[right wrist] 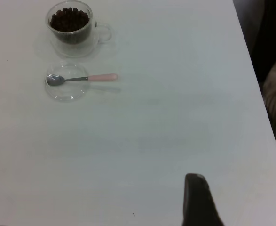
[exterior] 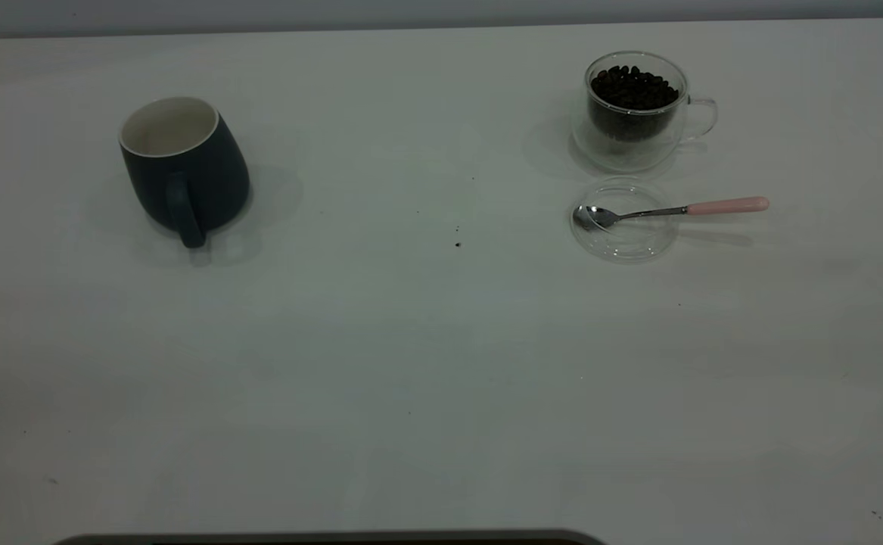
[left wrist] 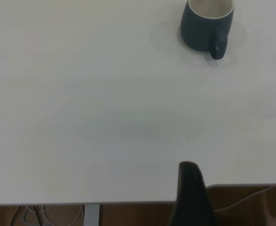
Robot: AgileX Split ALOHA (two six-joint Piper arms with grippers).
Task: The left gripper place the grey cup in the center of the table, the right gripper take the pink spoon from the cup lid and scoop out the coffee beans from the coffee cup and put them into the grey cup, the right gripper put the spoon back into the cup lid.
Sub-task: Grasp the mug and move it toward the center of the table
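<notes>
The grey cup (exterior: 184, 168) stands upright and empty at the table's left, handle toward the front; it also shows in the left wrist view (left wrist: 207, 23). The glass coffee cup (exterior: 635, 108) full of coffee beans (exterior: 632, 88) stands at the back right. In front of it the clear cup lid (exterior: 624, 221) holds the spoon's metal bowl, and the pink spoon (exterior: 725, 205) handle sticks out to the right. These also show in the right wrist view: the coffee cup (right wrist: 72, 28), the lid (right wrist: 66, 87) and the spoon (right wrist: 100, 77). My left gripper (left wrist: 190, 188) and right gripper (right wrist: 196, 197) hang back at the table's front edge, far from everything.
The white table (exterior: 426, 341) spreads wide between the cups. A stray dark crumb (exterior: 457, 244) lies near the middle. The table's right edge (right wrist: 250, 70) shows in the right wrist view, its front edge (left wrist: 105, 203) in the left wrist view.
</notes>
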